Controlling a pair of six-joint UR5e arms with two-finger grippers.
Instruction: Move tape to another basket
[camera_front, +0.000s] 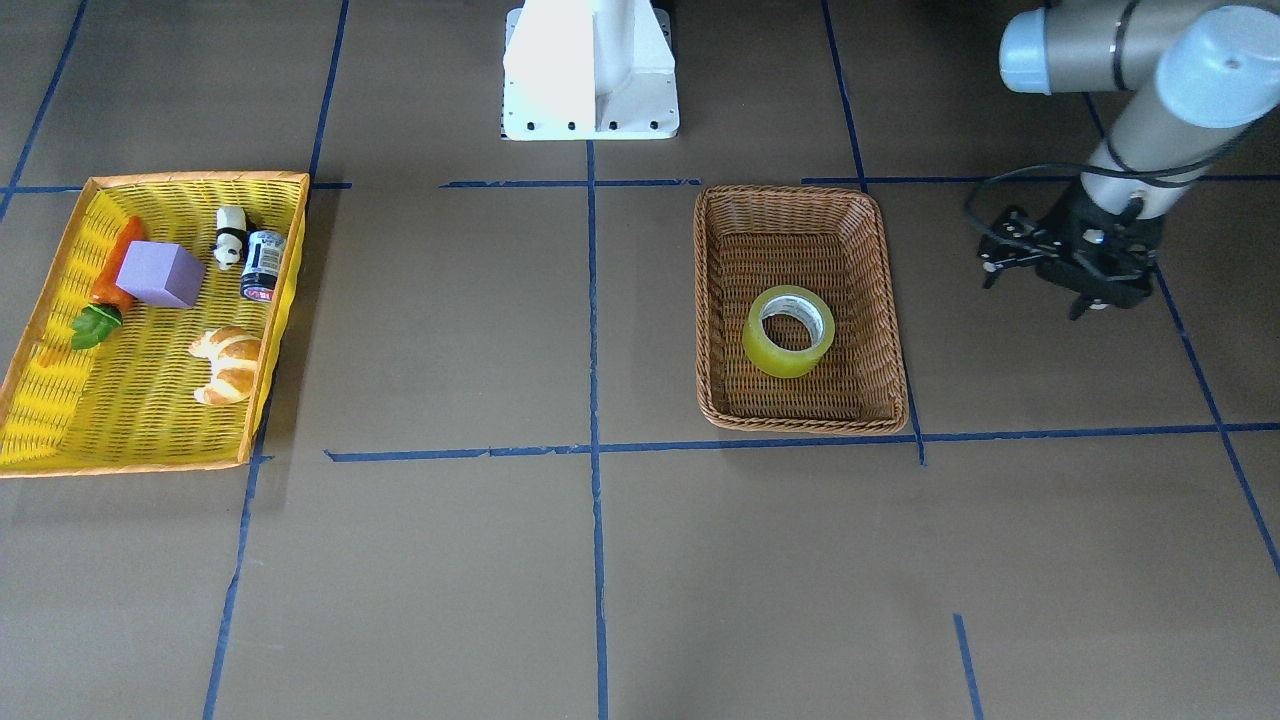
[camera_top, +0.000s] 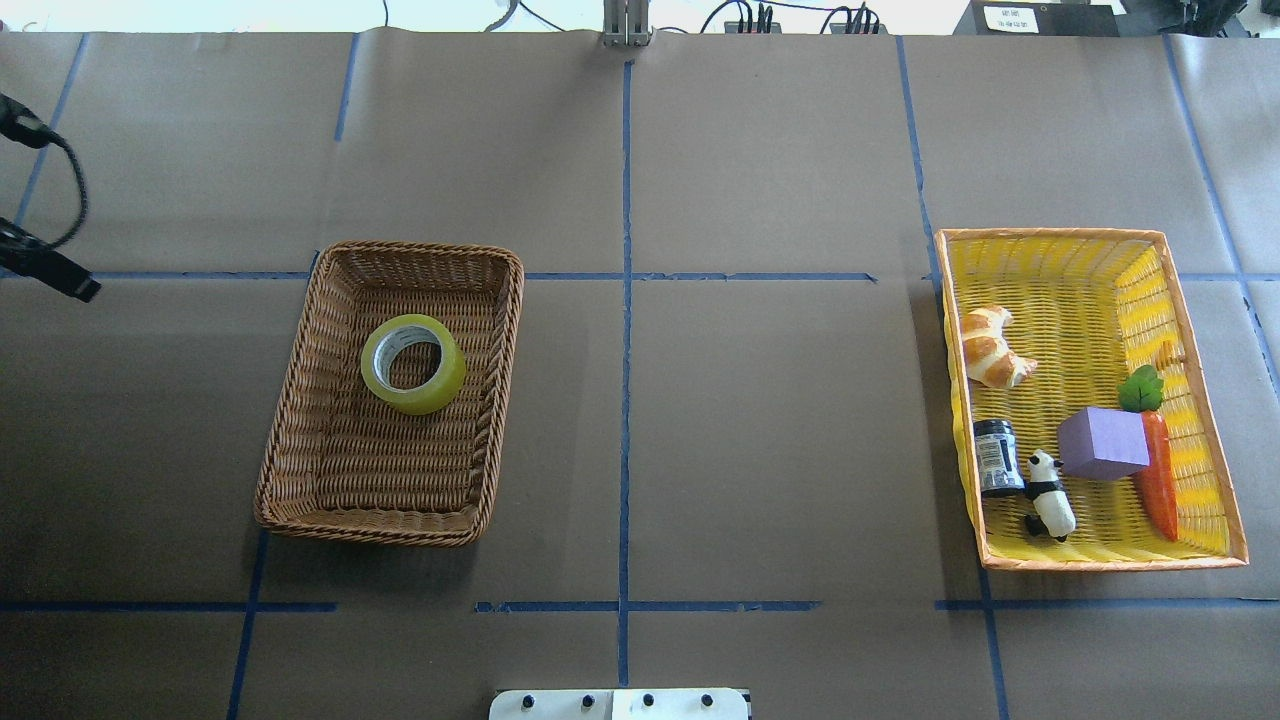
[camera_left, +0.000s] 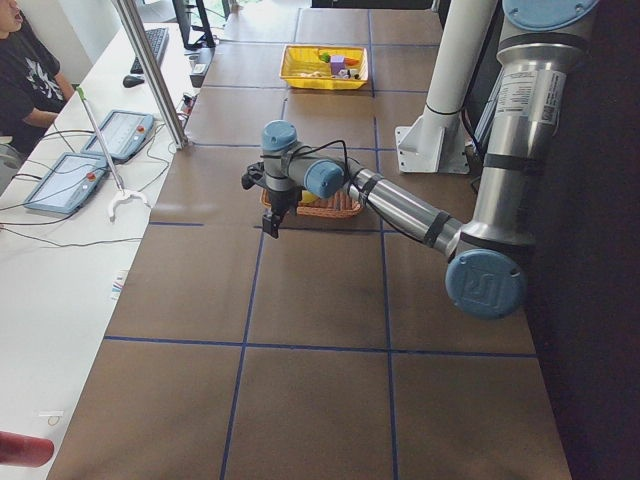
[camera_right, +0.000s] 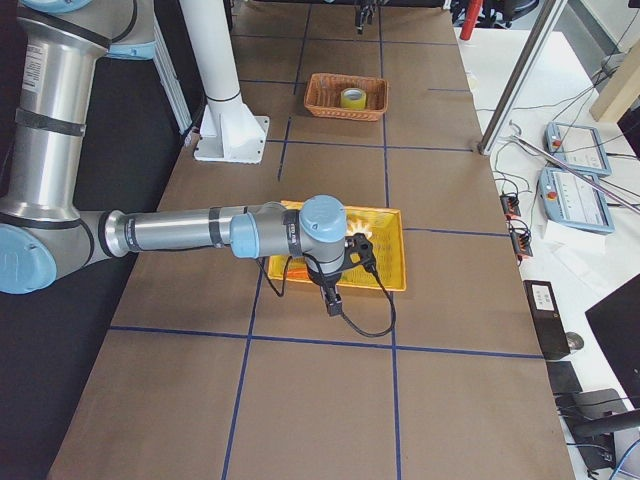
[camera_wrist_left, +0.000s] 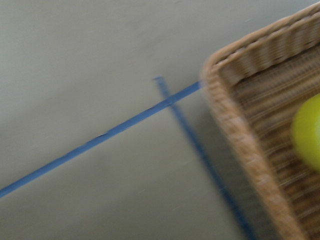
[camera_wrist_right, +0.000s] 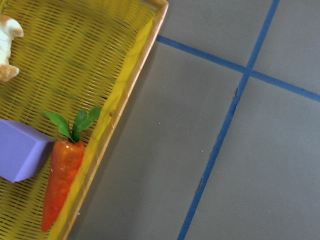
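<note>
The tape (camera_front: 775, 358), a yellow translucent roll with a pale core, lies flat inside the brown wicker basket (camera_front: 800, 192), toward its side away from the robot. It also shows in the overhead view (camera_top: 435, 392) and at the edge of the blurred left wrist view (camera_wrist_left: 309, 132). My left gripper (camera_front: 1035, 295) hovers over the bare table beside the basket's outer side, apart from it, fingers spread and empty. My right gripper (camera_right: 332, 300) shows only in the exterior right view, over the yellow tray's near edge; it is open.
The yellow orange-rimmed tray (camera_top: 1100, 562) stands on the robot's right side. It holds a purple cube (camera_top: 1102, 445), a carrot (camera_top: 1158, 480), a croissant (camera_top: 990, 350), a toy panda (camera_top: 1048, 495) and a small dark can (camera_top: 997, 458). The white robot base (camera_front: 590, 70) stands between the baskets.
</note>
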